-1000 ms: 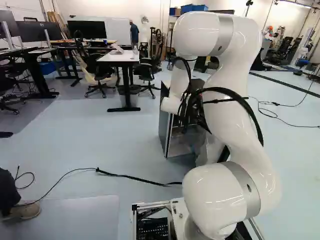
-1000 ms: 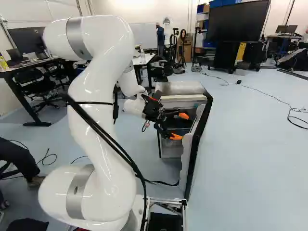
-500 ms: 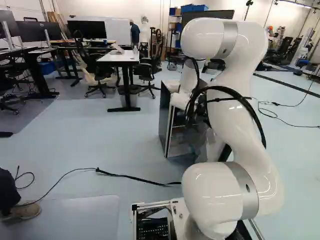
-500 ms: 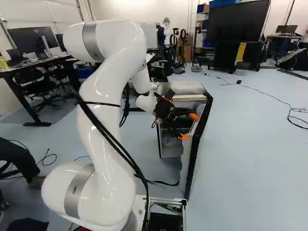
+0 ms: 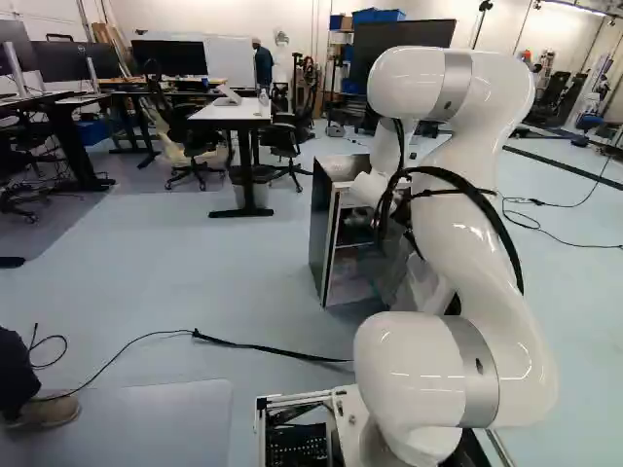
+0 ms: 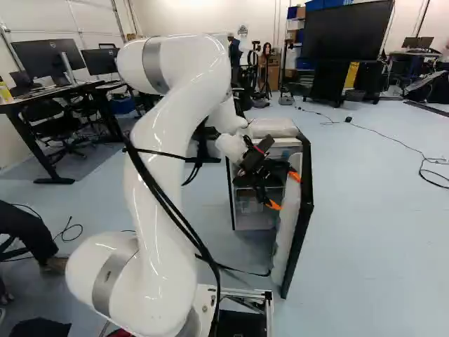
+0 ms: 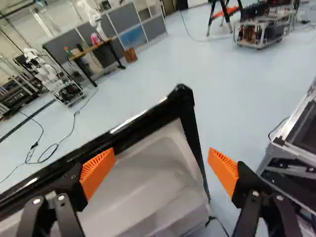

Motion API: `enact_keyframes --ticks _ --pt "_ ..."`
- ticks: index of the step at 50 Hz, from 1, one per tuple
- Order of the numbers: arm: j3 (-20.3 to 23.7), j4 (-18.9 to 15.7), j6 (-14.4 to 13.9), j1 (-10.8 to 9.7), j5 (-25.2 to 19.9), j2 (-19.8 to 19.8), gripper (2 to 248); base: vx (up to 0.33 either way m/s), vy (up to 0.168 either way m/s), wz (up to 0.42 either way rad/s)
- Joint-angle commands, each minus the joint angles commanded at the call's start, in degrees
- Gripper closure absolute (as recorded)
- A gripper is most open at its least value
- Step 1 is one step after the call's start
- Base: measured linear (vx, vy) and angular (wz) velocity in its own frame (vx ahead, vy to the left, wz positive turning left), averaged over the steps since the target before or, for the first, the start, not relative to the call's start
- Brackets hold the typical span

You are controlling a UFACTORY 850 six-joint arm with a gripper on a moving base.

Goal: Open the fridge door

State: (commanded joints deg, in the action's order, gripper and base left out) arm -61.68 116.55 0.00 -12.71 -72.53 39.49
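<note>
Gripper (image 6: 284, 190) spread beside ajar fridge door (image 6: 287, 235)

Left base view: behind the arm (image 5: 462, 224) and to its left, facing ahead, slightly down; arm near. Right base view: same heading, from the arm's right. Both take in arm and fridge (image 6: 273, 128). Wrist view: tilted, close to the door (image 7: 153, 182), looking along the gripper (image 6: 283, 190); door shared with right base view.

The low, boxy, dark-sided fridge (image 5: 321, 233) stands upright on the floor. Its black-edged, white-lined rectangular door (image 6: 286, 228) (moulded inside) is partly open.
</note>
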Motion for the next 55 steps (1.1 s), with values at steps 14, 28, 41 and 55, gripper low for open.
enact_keyframes --ticks 14,28,41,55 --pt "-3.68 2.83 0.0 -3.51 3.37 1.6 3 0.0 0.0 0.0" --pt "-8.19 5.1 0.0 -6.44 5.93 3.63 3 0.0 0.0 0.0" --pt "-12.99 5.29 0.0 -7.95 6.14 5.85 3 0.0 0.0 0.0" --pt "-18.19 5.29 0.0 -8.95 6.14 8.32 3 0.0 0.0 0.0"
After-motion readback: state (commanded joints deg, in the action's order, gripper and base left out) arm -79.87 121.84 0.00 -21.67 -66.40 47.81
